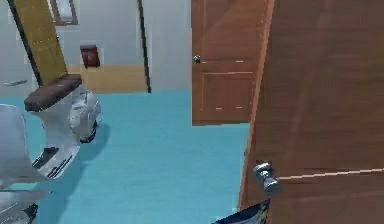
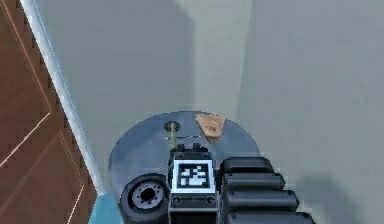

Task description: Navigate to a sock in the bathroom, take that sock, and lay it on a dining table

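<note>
In the arm side view, a small tan-pink soft-looking thing (image 2: 210, 125), perhaps the sock, lies on a round grey surface (image 2: 135, 155) against a pale wall. My arm (image 2: 245, 190) rises from the bottom edge with its white marker square (image 2: 194, 177). The gripper (image 2: 172, 138) reaches over the round surface, left of the tan thing. I cannot tell whether it holds anything.
The forward view has a turquoise floor (image 1: 170, 140) and a white motor scooter with a dark brown seat (image 1: 60, 105) at the left. An open wooden door with a knob (image 1: 266, 177) stands close at the right, and a second wooden door (image 1: 225, 60) stands farther back. A brown door (image 2: 25, 130) borders the arm side view's left.
</note>
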